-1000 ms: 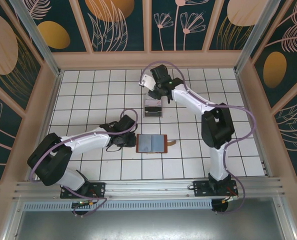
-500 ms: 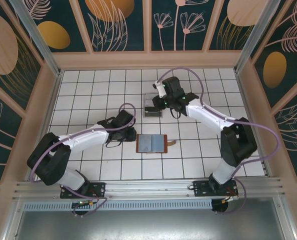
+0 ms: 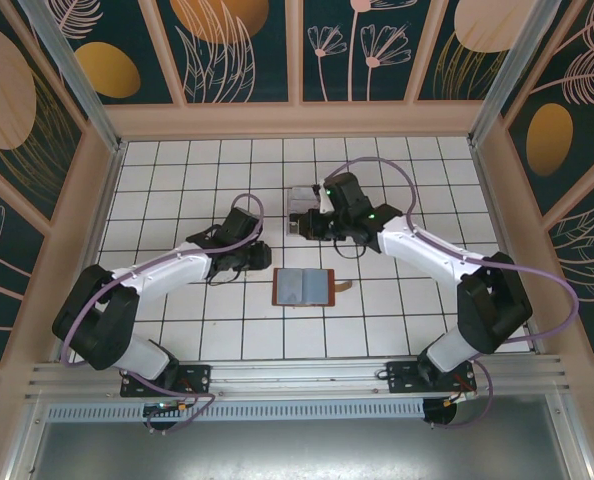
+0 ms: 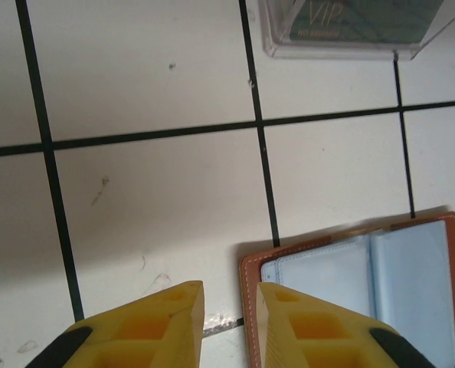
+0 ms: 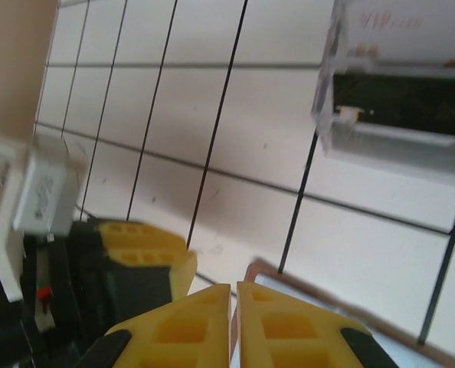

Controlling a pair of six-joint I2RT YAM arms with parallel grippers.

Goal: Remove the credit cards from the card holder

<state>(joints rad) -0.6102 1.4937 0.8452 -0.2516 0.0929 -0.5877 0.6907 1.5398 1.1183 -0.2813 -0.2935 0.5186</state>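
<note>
The card holder [image 3: 302, 288] lies open on the white tiles, brown leather with grey-blue lining [image 4: 373, 268], its corner [image 5: 289, 277] just past my right fingers. A dark green credit card [image 4: 358, 21] and a pale one [image 5: 411, 31] stand in the clear plastic stand [image 3: 305, 215]. My left gripper [image 3: 260, 258] hovers at the holder's left edge, its jaws [image 4: 231, 290] a narrow gap apart with nothing between. My right gripper [image 3: 307, 230] hangs between stand and holder, its fingers [image 5: 234, 290] almost touching and empty.
The clear stand [image 5: 400, 100] sits one tile beyond the holder. My left gripper's yellow fingers [image 5: 147, 245] are close to the right fingertips. A small brown tab [image 3: 345, 287] sticks out of the holder's right side. Wooden walls ring the tiled floor.
The right arm swung from beyond the stand toward me, its jaws closing. The left gripper shifted slightly away from me and its jaws parted a little.
</note>
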